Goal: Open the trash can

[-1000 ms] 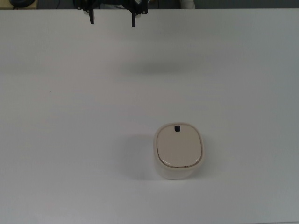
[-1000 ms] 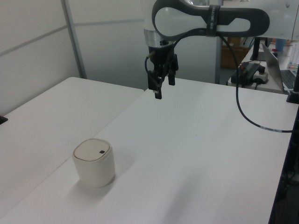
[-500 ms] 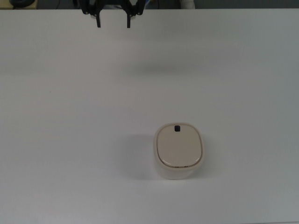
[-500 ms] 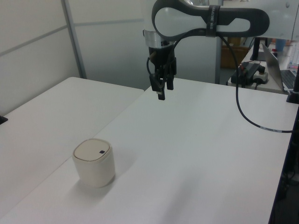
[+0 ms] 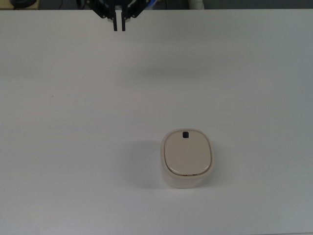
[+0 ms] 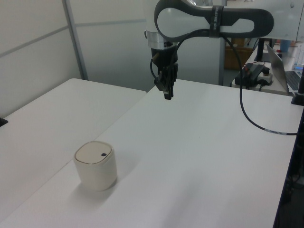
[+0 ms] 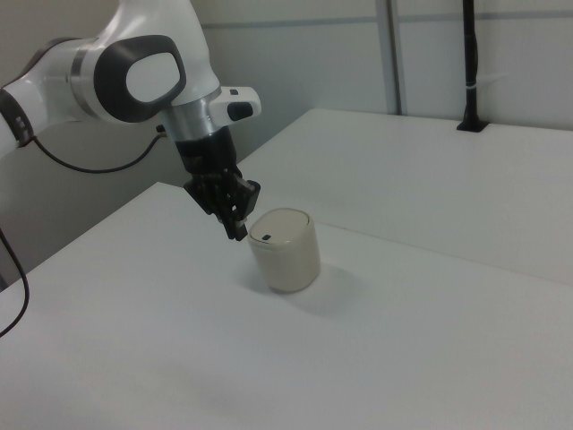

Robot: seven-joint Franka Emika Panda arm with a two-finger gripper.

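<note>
No text, label, brand, number or sign can be read anywhere in these views.

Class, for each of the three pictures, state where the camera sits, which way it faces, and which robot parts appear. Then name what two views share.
Top view: overhead, facing down on the white table; of the arm, only the gripper shows.
Left view: raised beside the table, facing the arm; the small cream-beige plastic trash can is nearest.
Right view: raised on the opposite side; arm at the right view's left.
Left and right views share the closed lid's black button.
</note>
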